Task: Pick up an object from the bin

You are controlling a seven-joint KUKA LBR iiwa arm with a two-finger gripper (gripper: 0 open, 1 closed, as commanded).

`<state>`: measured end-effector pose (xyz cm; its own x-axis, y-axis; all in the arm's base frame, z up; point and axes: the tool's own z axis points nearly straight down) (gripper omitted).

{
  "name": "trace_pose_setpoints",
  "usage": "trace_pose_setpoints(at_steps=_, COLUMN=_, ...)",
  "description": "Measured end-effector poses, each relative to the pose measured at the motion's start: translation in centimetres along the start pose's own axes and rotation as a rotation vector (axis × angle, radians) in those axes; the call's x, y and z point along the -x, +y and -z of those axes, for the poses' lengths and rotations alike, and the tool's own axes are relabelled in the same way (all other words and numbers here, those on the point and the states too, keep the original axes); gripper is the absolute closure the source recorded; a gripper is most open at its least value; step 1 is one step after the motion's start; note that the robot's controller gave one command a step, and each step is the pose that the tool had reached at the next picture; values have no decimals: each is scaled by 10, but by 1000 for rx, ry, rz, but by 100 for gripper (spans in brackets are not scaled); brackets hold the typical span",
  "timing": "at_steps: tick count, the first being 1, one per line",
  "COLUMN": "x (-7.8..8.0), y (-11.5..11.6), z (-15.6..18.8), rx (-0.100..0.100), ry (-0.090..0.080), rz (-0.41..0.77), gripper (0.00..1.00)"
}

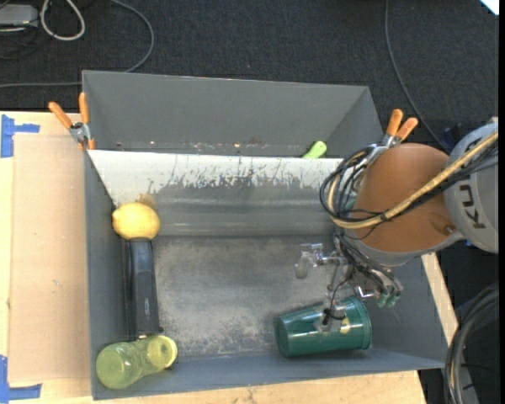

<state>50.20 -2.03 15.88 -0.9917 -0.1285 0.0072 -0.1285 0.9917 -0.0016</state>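
A dark green cup lies on its side near the bin's front right corner. My gripper hangs right over it and reaches down to the cup's upper side, about at its middle. Whether it touches the cup I cannot tell.
A yellow lemon sits at the left wall, with a long black tool running from it towards the front. A yellow-green translucent bottle lies in the front left corner. A small green piece rests high on the back wall.
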Motion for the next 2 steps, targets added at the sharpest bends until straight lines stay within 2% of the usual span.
trace_pose_setpoints(at_steps=1, x=-3, y=28, z=-29, rx=9, ry=2, rz=31, gripper=0)
trace_pose_setpoints(at_steps=2, x=-5, y=19, z=-35, rx=8, ry=-3, rz=62, gripper=0)
